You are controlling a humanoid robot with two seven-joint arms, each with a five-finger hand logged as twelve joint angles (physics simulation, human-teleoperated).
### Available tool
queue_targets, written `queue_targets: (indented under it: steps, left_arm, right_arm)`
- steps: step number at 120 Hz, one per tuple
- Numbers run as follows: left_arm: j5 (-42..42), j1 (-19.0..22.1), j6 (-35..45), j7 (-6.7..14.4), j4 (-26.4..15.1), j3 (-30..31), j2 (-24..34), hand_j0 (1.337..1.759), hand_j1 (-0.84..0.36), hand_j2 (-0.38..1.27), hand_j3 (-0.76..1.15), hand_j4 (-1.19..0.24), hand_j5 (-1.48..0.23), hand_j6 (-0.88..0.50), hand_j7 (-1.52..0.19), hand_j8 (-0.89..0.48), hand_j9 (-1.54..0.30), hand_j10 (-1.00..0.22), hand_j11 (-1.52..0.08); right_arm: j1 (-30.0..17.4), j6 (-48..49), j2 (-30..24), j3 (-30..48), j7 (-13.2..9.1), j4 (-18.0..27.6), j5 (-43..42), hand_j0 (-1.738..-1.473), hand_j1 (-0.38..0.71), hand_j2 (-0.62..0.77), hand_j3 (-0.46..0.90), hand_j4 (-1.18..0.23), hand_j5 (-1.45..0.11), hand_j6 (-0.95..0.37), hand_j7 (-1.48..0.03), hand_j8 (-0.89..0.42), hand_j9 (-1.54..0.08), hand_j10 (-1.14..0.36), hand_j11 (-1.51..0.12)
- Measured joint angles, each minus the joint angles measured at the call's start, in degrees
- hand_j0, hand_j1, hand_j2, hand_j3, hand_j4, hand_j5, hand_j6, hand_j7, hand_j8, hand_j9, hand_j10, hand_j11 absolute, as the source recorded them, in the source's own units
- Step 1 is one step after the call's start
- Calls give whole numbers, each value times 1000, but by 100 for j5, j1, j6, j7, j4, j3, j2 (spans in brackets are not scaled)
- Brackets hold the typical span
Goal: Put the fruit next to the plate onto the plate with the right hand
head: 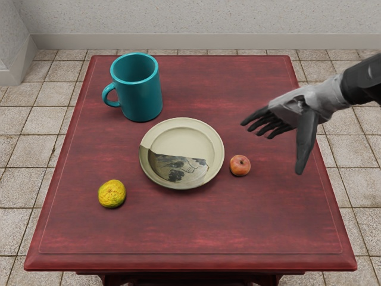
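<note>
Currently the right robot hand [286, 116] hangs in the air over the right part of the surface [238, 226], its arm coming in from the right edge of the picture. Its dark fingers [262, 122] are spread apart and point left toward the plate, the thumb hangs downward, and nothing is held. No contact with any object.

The red-orange fruit [240, 165], small and round, sits on the surface just beside the plate [178, 138], off its right rim; whether it touches the rim I cannot tell. It is not on the plate. The robot hand is up and to the right of this fruit, apart from it.

The plate is cream coloured and shallow, with a dark painted pattern over its lower half, and lies about mid-surface with nothing on it.

A yellow fruit [112, 193], bumpy and a bit mottled, lies to the lower left of the plate, clearly farther from it than the red-orange one.

A teal mug [137, 86] stands upright behind the plate on the left, handle turned to the left, near the plate's far rim but apart from it.

The surface is dark red wood. A tiled floor [36, 107] surrounds it, with a pale wall [208, 18] at the back.
</note>
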Motion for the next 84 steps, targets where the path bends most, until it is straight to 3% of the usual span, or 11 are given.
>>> queue_targets:
  steps: [51,56,68,76,84]
  left_arm:
    - [0,0,-1,0,0,0,0,1658,55,49,0,-245,-318,-245,-318,-245,-318,-245,-318]
    - [0,0,0,-1,0,0,0,1658,55,49,0,-245,-318,-245,-318,-245,-318,-245,-318]
    - [0,0,0,0,0,0,0,1658,55,49,0,-245,-318,-245,-318,-245,-318,-245,-318]
    - [0,0,0,0,0,0,0,1658,55,49,0,-245,-318,-245,-318,-245,-318,-245,-318]
    - [0,0,0,0,0,0,0,1658,55,49,0,-245,-318,-245,-318,-245,-318,-245,-318]
  right_arm:
    - [113,171,-34,202,0,-94,-51,-1658,-307,-7,0,-37,-46,-38,-46,-37,-46,-37,-46]
    - [515,159,54,-357,0,-199,-24,-1658,-308,-7,0,-37,-45,-38,-45,-37,-45,-36,-45]
    - [2022,-48,603,-2549,11,-311,469,-1658,-308,-7,0,-36,-45,-37,-44,-36,-44,-36,-44]
    - [2865,-492,1076,-3723,260,-134,780,-1658,-308,-7,0,-36,-44,-36,-44,-36,-44,-35,-44]
    - [3414,-1041,1351,-4327,543,131,941,-1658,-308,-7,0,-36,-45,-36,-44,-36,-45,-35,-44]
